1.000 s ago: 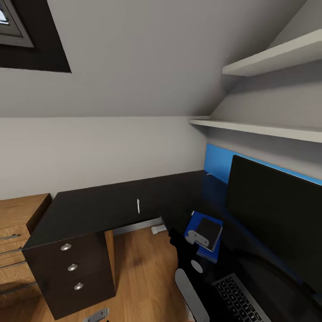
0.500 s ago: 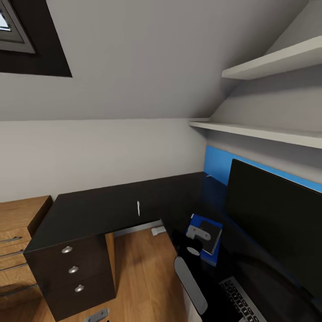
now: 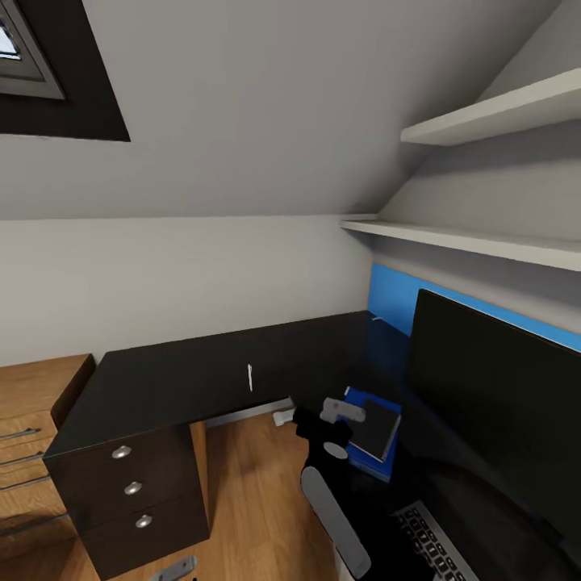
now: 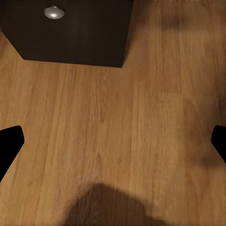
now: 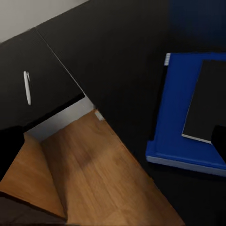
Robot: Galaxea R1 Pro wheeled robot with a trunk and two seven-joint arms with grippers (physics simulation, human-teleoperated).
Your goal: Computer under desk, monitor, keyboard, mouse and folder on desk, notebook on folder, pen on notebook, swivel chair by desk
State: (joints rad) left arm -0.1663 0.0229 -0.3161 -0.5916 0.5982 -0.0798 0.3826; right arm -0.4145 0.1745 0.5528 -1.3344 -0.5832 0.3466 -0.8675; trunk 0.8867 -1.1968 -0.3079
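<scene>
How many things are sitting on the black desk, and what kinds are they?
Monitor: 1
Keyboard: 1
Blue folder: 1
Black notebook: 1
White pen: 1
Total: 5

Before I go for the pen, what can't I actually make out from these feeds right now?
- Keyboard: cut off by the head view's bottom edge.
- Monitor: cut by the right edge; base unseen.
- Pen: too small in the head view to tell tip from cap.
- Notebook on the folder: cut by the right wrist view's edge.
- Right hand: open or shut unclear.
</scene>
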